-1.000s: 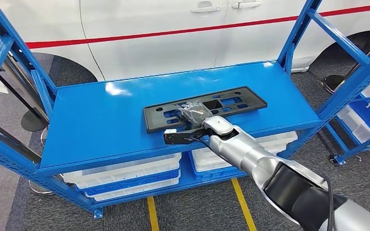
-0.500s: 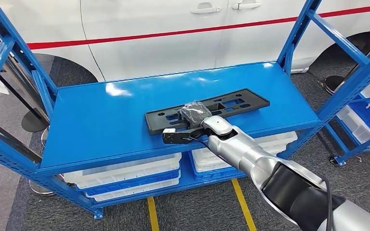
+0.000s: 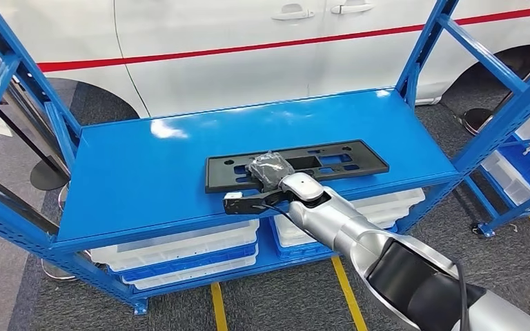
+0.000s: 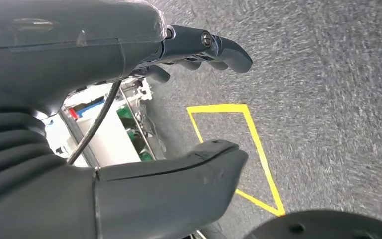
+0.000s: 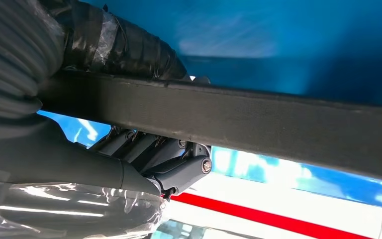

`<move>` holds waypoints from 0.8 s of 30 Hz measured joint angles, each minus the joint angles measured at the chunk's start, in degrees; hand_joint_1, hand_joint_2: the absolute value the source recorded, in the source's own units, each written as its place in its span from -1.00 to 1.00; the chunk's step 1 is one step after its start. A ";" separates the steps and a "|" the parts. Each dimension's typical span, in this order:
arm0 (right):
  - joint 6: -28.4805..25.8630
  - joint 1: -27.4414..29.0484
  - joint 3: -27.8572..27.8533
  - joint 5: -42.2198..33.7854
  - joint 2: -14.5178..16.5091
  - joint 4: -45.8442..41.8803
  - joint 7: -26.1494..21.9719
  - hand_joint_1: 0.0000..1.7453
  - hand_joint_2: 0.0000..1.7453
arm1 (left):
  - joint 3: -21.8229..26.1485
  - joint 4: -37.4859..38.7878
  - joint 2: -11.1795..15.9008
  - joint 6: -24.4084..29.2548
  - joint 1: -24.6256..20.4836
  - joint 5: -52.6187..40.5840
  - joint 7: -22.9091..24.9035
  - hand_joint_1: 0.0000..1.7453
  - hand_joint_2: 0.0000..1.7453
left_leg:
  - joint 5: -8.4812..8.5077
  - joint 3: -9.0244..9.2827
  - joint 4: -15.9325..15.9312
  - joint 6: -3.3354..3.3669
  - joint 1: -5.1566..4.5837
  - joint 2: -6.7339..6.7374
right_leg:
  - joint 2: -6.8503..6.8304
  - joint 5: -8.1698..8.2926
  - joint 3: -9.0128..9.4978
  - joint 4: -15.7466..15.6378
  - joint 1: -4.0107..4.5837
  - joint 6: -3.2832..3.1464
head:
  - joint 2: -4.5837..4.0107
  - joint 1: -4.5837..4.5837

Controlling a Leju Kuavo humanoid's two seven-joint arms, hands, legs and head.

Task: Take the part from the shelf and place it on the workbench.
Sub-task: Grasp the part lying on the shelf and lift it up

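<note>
A long, flat black plastic part (image 3: 297,164), pierced with rectangular cut-outs, sits over the top deck of a blue metal shelf (image 3: 145,165), running across it near the front edge. The robot's right hand (image 3: 270,172) reaches in from the lower right on a silver arm and grips the part along its near long edge, just left of the middle. The right wrist view shows why the hold works: the part's dark edge (image 5: 229,114) runs as a bar through the hand, with the thumb on one face and the dark fingers (image 5: 144,149) curled against the other, so the plate is clamped between them. Gripping the edge suits so thin a plate, which offers little else to take hold of. Whether the part rests fully on the deck or is lifted slightly cannot be told. The left hand (image 4: 129,124) hangs over grey floor marked with yellow tape, fingers apart and holding nothing. Behind the shelf stands a white car (image 3: 262,48) with a red stripe.
</note>
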 joint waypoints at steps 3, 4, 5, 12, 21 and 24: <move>0.16 0.06 0.00 0.03 0.41 0.00 -0.03 1.00 1.00 | 0.31 0.00 0.16 -0.03 0.36 0.38 -0.16 -1.00 0.50 | 0.00 0.01 -0.01 -0.01 0.02 -0.01 | -0.01 -0.02 0.02 0.00 0.04 -0.02 | 0.00 0.00; 0.24 0.09 0.00 0.11 0.61 0.00 -0.04 1.00 1.00 | 0.42 0.00 0.21 -0.14 0.47 0.63 -0.15 -1.00 1.00 | -0.01 0.02 -0.02 -0.01 0.03 0.00 | 0.00 -0.02 0.03 0.00 0.06 -0.02 | 0.00 0.00; 0.34 0.14 0.00 0.26 0.88 0.00 -0.05 1.00 1.00 | 0.55 0.00 0.26 -0.30 0.59 0.90 -0.14 -1.00 1.00 | -0.01 0.04 -0.02 -0.02 0.03 0.02 | 0.02 -0.02 0.04 0.01 0.07 -0.02 | 0.00 0.00; 1.00 0.44 0.00 1.21 3.50 -0.02 0.08 1.00 1.00 | 1.69 0.00 0.69 -0.89 1.16 1.67 0.13 -1.00 1.00 | -0.05 0.20 -0.03 -0.08 0.09 0.16 | 0.11 -0.04 0.12 0.01 0.11 -0.06 | 0.00 0.00; -3.38 2.59 -0.09 0.81 3.50 -4.87 -2.31 1.00 1.00 | 0.83 0.09 0.40 1.32 1.20 0.16 -1.51 -1.00 1.00 | -0.06 0.23 -0.04 -0.10 0.11 0.16 | 0.10 -0.05 0.12 0.02 0.11 -0.08 | 0.00 0.00; -4.34 3.40 -0.26 0.88 2.79 -7.19 -2.26 1.00 1.00 | 0.14 0.14 0.04 1.76 1.15 -0.44 -1.57 -1.00 1.00 | -0.06 0.22 -0.04 -0.09 0.11 0.15 | 0.07 -0.05 0.13 0.02 0.10 -0.08 | 0.00 0.00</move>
